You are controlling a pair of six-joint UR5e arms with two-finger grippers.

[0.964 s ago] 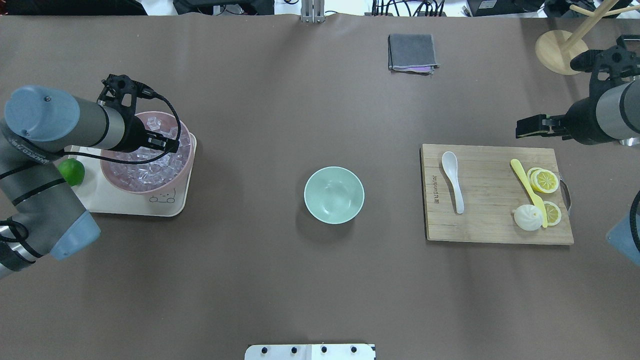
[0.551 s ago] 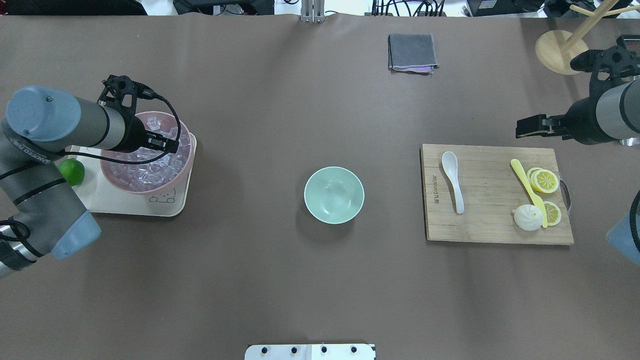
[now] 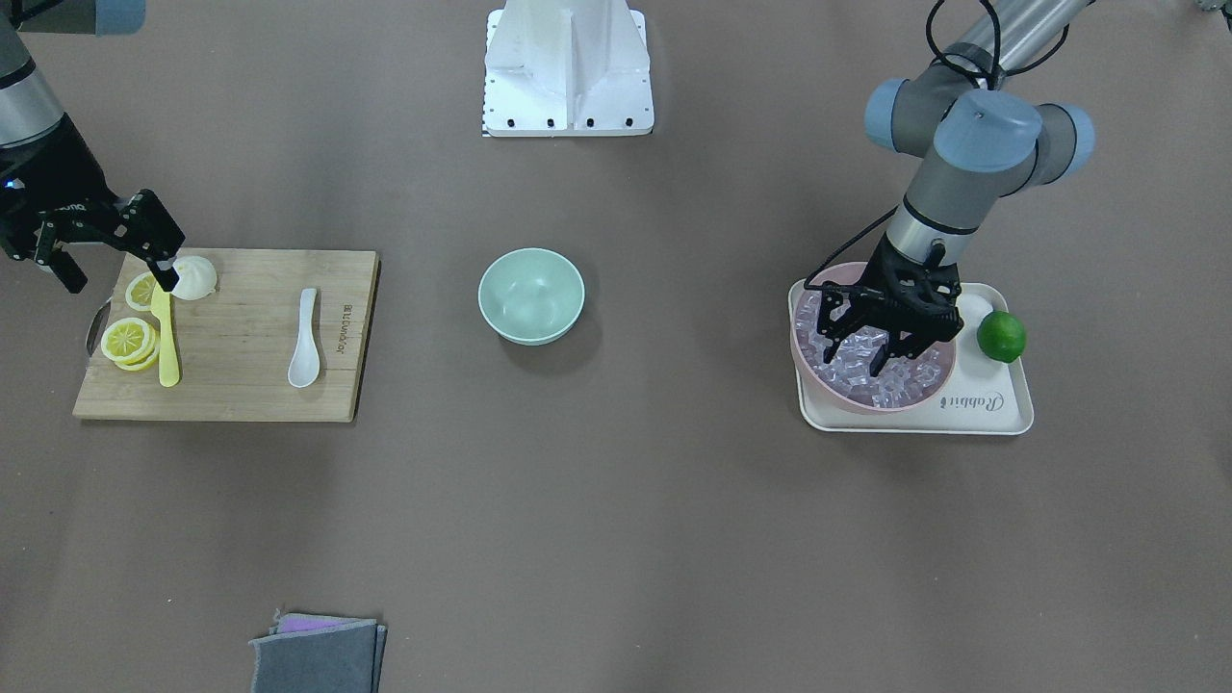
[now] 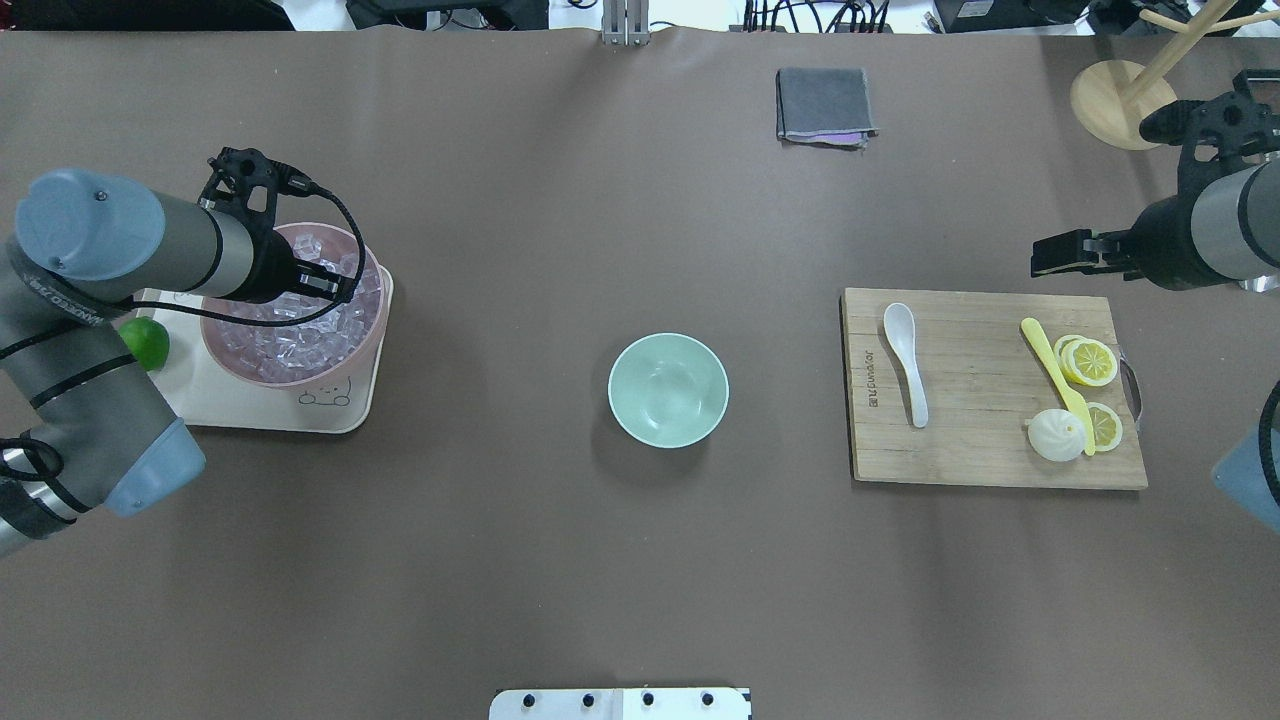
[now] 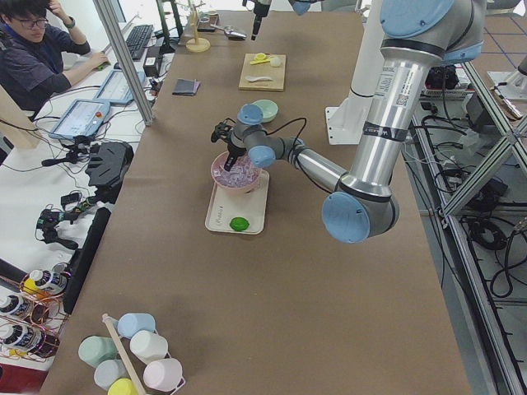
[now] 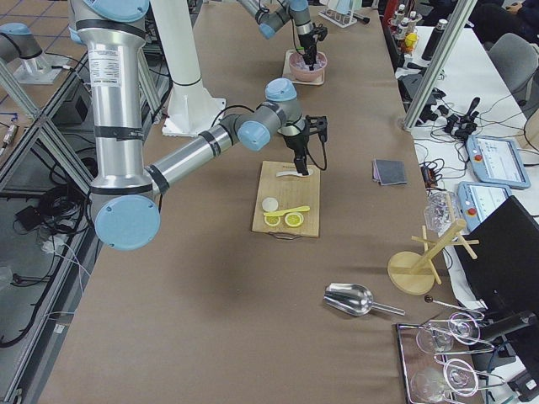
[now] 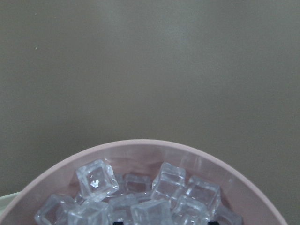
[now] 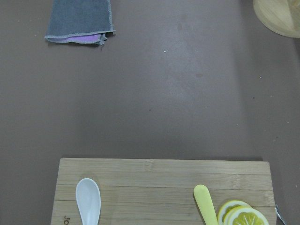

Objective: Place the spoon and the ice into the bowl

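Note:
The white spoon (image 4: 908, 362) lies on the left part of a wooden cutting board (image 4: 975, 455); it also shows in the front view (image 3: 305, 354) and the right wrist view (image 8: 88, 205). The mint-green bowl (image 4: 668, 390) stands empty mid-table. Clear ice cubes (image 4: 290, 345) fill a pink bowl (image 4: 300, 376); they show in the left wrist view (image 7: 96, 177). My left gripper (image 3: 881, 351) is open, its fingers down among the ice. My right gripper (image 3: 120, 279) is open and empty, above the board's far right edge, away from the spoon.
A yellow knife (image 4: 1055, 380), lemon slices (image 4: 1088, 360) and a white bun (image 4: 1055, 435) lie on the board's right part. The pink bowl sits on a cream tray (image 4: 250, 410) beside a lime (image 4: 145, 343). A grey cloth (image 4: 825, 103) and a wooden stand (image 4: 1120, 105) are at the far side.
My left gripper has closed slightly over the pink bowl. The right arm, spoon and green bowl have not moved.

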